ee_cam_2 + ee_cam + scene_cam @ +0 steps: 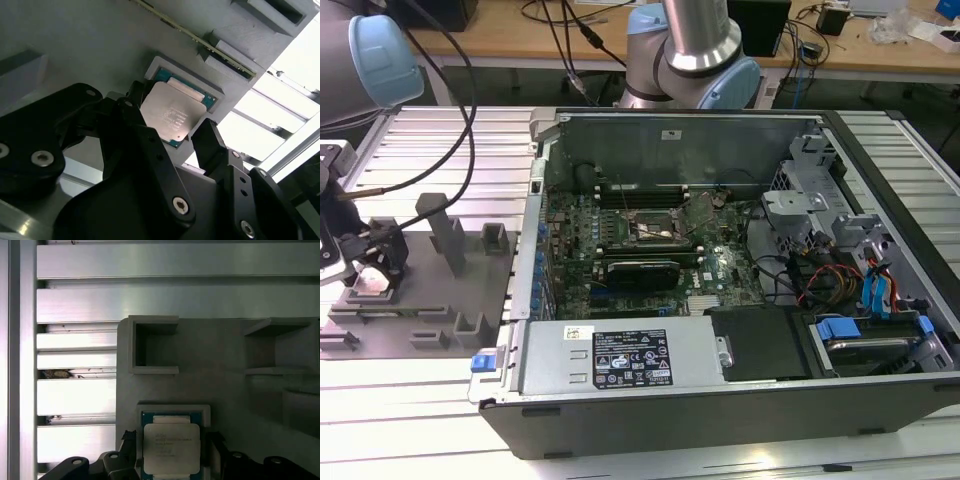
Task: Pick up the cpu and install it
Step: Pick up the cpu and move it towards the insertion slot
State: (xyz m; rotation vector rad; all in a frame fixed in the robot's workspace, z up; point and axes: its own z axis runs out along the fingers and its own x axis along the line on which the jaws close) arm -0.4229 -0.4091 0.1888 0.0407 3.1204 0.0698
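The cpu (pixel 172 117) (pixel 171 447) is a small square chip with a silvery top and a green rim. It lies flat in a shallow square nest on the grey holder plate (pixel 430 290) (pixel 225 365). My gripper (pixel 171 117) (pixel 171 442) is low over it and open, with one black finger (pixel 132 107) on one side of the chip and the other on the opposite side. A small gap shows between the fingers and the chip's edges. At the exterior view's left, the gripper (pixel 370 262) hangs over the plate's left side.
An open computer case (pixel 880 400) lies to the exterior view's right of the plate. Its green motherboard has a dark socket frame (pixel 655 228) and a long black expansion card (pixel 642 270). Grey posts (pixel 448 235) rise from the plate. The ribbed metal table (pixel 75 395) is underneath.
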